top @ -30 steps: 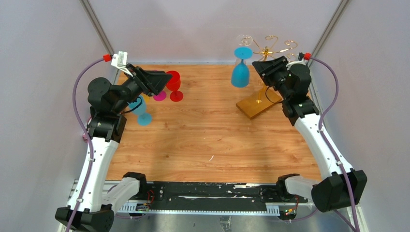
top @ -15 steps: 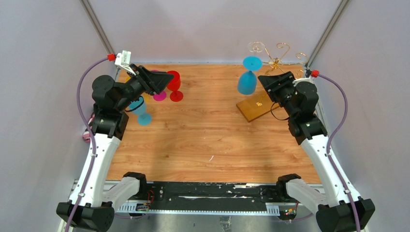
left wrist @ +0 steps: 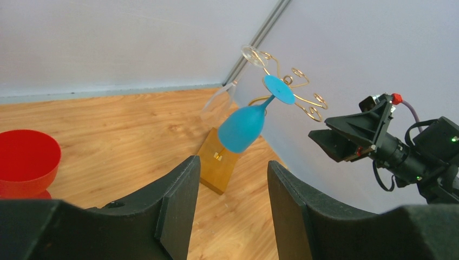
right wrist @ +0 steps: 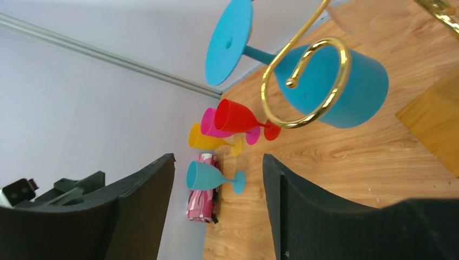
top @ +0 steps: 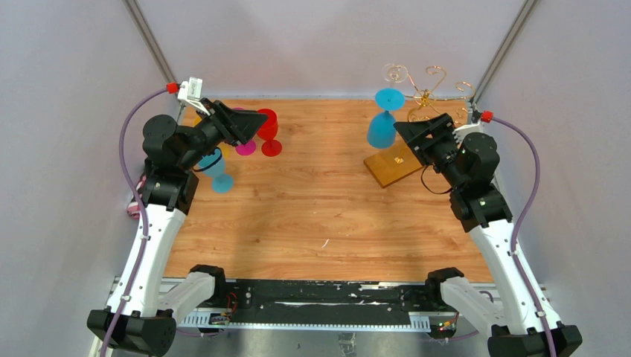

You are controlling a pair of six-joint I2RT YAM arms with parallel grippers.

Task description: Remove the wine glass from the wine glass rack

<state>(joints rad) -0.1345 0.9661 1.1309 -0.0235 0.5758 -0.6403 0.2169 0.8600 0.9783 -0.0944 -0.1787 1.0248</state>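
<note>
**Status.** The blue wine glass (top: 381,128) hangs bowl-down and tilted from a scroll arm of the rack (top: 392,165), at the far right of the counter (top: 312,216). The right gripper (top: 400,128) sits just beside the bowl, jaws spread and gripping nothing. The left gripper (top: 255,119) is well apart at the far left, above a group of coloured glasses (top: 268,128), jaws likewise spread and empty.

**Hazards.**
1. In the right wrist view a wire scroll lies across the bowl. Closing there may pinch wire and glass together, and a pull would then drag or tip the rack.
2. The bowl hangs freely. One-sided contact may swing it away from the jaws.
3. The foot probably has to slide out along the arm. A straight pull may jam it.
4. A clear glass (left wrist: 250,52) hangs on the neighbouring arm. A swinging bowl could strike it.
</note>
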